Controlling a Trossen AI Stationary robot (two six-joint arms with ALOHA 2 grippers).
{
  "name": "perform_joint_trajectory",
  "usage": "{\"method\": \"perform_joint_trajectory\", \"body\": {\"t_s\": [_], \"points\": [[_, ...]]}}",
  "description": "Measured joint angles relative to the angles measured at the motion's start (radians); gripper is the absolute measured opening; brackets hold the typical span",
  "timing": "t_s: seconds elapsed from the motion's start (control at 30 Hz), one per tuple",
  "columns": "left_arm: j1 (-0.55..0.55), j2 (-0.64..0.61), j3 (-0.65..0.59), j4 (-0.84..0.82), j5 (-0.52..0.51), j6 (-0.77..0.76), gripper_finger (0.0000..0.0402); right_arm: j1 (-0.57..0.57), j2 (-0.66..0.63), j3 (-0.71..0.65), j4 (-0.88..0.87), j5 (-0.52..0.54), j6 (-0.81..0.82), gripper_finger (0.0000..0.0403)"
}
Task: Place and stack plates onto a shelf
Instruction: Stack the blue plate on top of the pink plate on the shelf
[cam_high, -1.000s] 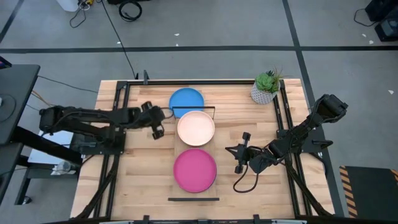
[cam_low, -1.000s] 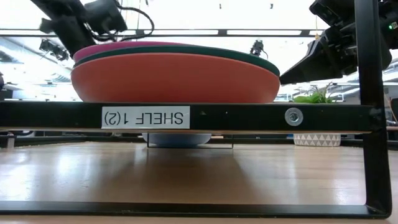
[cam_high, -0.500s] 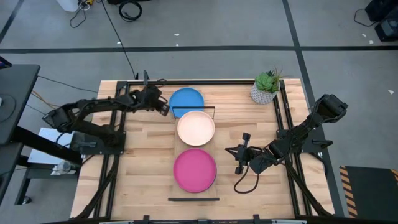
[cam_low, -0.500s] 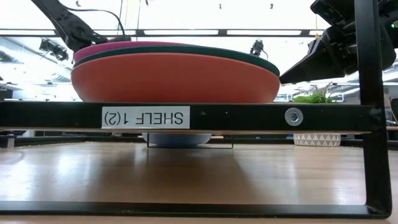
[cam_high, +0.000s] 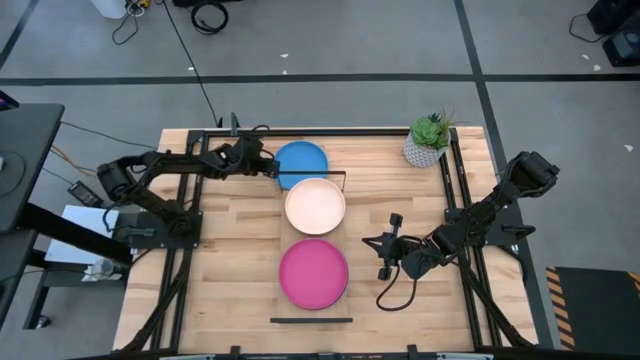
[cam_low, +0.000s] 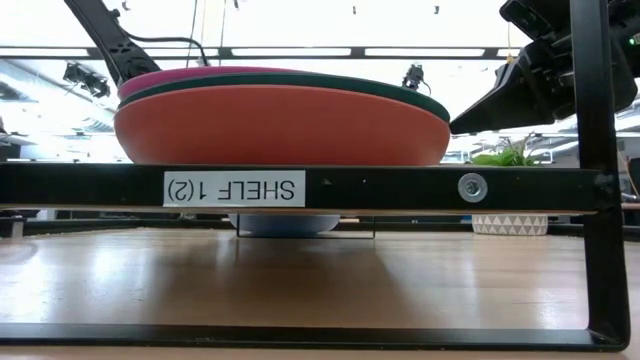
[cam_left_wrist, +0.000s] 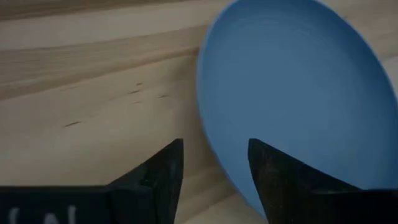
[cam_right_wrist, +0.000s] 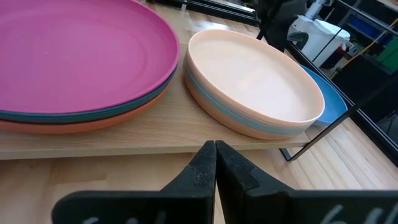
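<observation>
A blue plate (cam_high: 301, 158) lies flat on the table's far middle, just beyond the shelf (cam_low: 400, 187). My left gripper (cam_high: 270, 166) is open at this plate's left rim (cam_left_wrist: 210, 146): one finger over the bare wood, the other over the plate (cam_left_wrist: 292, 87). On the shelf plank (cam_right_wrist: 124, 146) rest two stacks: a cream plate (cam_high: 315, 205) on top of one, and a pink plate (cam_high: 313, 273) over teal and orange ones (cam_low: 280, 125). My right gripper (cam_high: 372, 241) is shut, to the right of the shelf, holding nothing.
A small potted plant (cam_high: 428, 140) stands at the table's far right. Black rails (cam_high: 311, 321) close the shelf's near and far ends. Black frame posts run along the table's left and right sides. Bare wood lies on either side of the shelf.
My left gripper has swung from beside the cream plate's left rim toward the table's far edge and a little to the right, ending at the blue plate's left rim. The plates and my right arm have kept still.
</observation>
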Motion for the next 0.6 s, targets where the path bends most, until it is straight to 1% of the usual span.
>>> {"method": "perform_joint_trajectory", "body": {"t_s": [0.13,0.23,0.4,0.6], "points": [[-0.018,0.023,0.001,0.012,-0.009,0.019,0.0191,0.000,0.000,0.000,0.000,0.000,-0.002,0.0014],[-0.023,0.034,0.001,0.012,-0.017,0.052,0.0185,0.000,0.000,0.000,0.000,0.000,-0.002,0.0014],[-0.023,0.034,0.001,0.004,-0.036,0.073,0.0166,-0.001,0.000,0.000,0.000,0.000,-0.005,0.0014],[-0.023,0.034,0.001,-0.004,-0.036,0.089,0.0132,-0.001,0.000,0.000,0.000,0.000,-0.014,0.0014]]}}
